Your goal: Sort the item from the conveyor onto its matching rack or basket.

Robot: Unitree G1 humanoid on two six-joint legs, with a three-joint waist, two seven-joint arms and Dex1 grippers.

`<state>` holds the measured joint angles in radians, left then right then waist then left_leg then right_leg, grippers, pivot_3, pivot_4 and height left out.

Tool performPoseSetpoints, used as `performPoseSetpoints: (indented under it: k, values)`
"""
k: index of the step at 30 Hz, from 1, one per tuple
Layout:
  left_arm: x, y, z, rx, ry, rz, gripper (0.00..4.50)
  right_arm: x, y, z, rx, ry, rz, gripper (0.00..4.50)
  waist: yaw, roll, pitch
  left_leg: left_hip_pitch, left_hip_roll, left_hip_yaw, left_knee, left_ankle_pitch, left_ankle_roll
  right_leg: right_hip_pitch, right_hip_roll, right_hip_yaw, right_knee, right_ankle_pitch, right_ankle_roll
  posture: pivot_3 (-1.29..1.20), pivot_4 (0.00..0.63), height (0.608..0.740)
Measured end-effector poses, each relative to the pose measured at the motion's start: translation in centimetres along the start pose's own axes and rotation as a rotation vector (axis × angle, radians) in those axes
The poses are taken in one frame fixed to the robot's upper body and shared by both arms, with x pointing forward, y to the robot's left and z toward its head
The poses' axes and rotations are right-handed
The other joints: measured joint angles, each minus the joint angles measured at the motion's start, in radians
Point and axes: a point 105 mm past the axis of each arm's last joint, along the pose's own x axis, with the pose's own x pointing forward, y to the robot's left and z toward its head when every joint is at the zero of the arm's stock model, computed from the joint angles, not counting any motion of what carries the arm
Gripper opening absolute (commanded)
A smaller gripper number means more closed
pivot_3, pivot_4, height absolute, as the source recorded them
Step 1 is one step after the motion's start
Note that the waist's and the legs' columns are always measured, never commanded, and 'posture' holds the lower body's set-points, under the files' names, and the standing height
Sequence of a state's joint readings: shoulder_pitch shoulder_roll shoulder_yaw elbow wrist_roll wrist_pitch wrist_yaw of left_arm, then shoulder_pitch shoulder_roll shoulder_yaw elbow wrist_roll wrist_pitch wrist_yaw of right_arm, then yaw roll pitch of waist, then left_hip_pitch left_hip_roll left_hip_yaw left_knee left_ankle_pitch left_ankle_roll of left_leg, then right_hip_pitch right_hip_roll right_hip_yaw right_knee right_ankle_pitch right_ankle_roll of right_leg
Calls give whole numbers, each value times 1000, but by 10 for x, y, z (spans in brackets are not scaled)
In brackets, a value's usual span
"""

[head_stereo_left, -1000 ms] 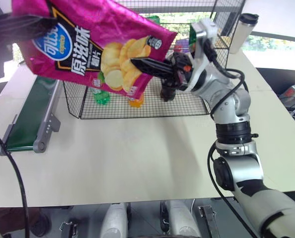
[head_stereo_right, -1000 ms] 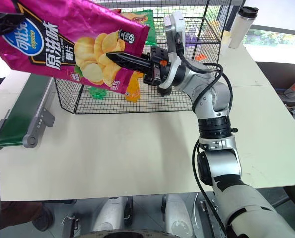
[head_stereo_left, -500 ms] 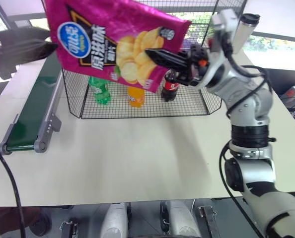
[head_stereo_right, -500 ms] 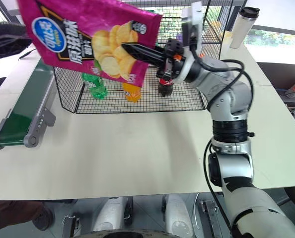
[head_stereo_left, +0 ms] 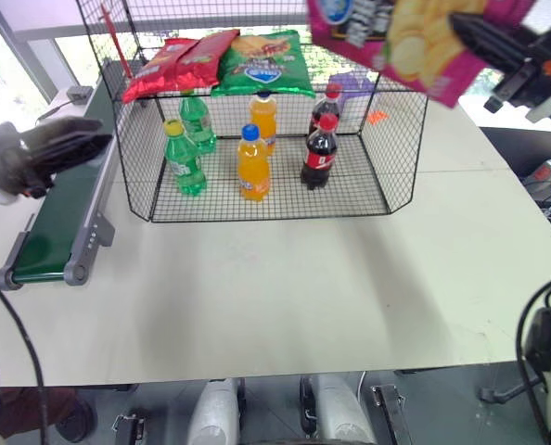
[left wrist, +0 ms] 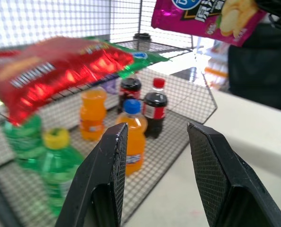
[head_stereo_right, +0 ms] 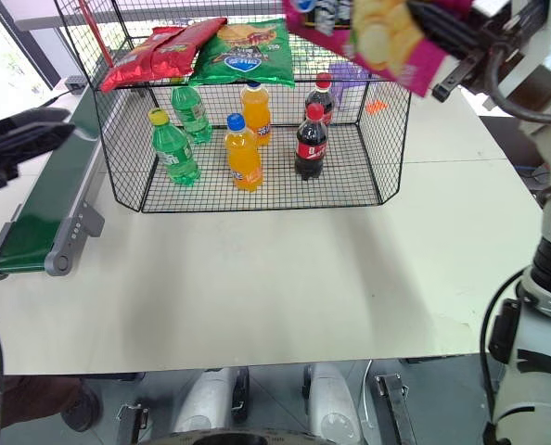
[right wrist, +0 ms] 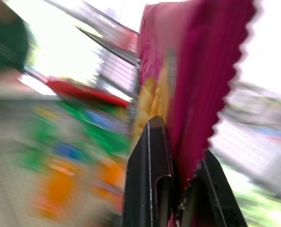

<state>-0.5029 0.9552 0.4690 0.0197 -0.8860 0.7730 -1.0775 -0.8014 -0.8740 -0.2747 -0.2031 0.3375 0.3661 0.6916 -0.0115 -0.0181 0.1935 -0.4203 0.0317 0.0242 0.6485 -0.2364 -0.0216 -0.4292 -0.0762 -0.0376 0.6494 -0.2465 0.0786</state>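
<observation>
Right gripper (head_stereo_right: 442,28) pinches the pink crisp bag (head_stereo_left: 396,42), right of the wire rack (head_stereo_left: 401,139); left gripper (left wrist: 154,156) open, empty.

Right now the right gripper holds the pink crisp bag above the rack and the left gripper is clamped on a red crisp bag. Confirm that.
Not quite. The left gripper is open and holds nothing, as the left wrist view shows. The right gripper does hold the pink crisp bag above the rack.

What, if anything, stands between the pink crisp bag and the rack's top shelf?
Nothing visible. The right gripper holds the pink bag in the air above the rack's right end. The red bags and green bag lie on the shelf's left and middle; its right part looks free.
</observation>
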Motion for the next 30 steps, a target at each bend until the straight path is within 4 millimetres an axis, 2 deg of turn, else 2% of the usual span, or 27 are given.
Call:
performPoseSetpoints:
  k: [5,9,11,12,15,21,30]
  values:
    - [30,-22,-22,-33,4,-70,2055,23,21,-22,-428,93,11,0,-8,0,0,1,0,3,0,0,0,0,0,5,0,0,0,0,150,740]
    - [34,-37,-12,30,-33,-27,2055,43,22,-45,-645,136,8,0,-9,0,0,1,0,3,0,0,0,-1,0,6,0,0,1,0,150,740]
    - [36,-41,-5,85,-59,27,2055,52,19,-52,-711,152,-8,0,-6,0,0,1,0,3,0,0,0,-1,0,6,0,0,1,0,150,740]
    - [37,-40,-1,132,-77,108,2055,60,19,-57,-765,169,-11,0,-5,0,0,1,0,3,0,0,0,-1,0,6,0,0,1,0,150,740]
    - [38,-42,1,206,-97,221,2055,71,24,-69,-856,191,12,0,-3,0,0,1,-1,3,0,1,-1,0,-1,7,-1,1,1,0,150,740]
    - [44,-60,-28,129,-82,243,2055,82,39,-102,-918,260,96,0,-1,-1,0,0,-2,3,1,1,-2,0,-2,7,-1,2,2,0,150,740]
    - [49,-66,-34,90,-108,233,2055,99,34,-108,-971,374,79,0,-3,-1,0,1,-2,3,1,1,-2,1,-1,7,-1,2,2,0,150,740]
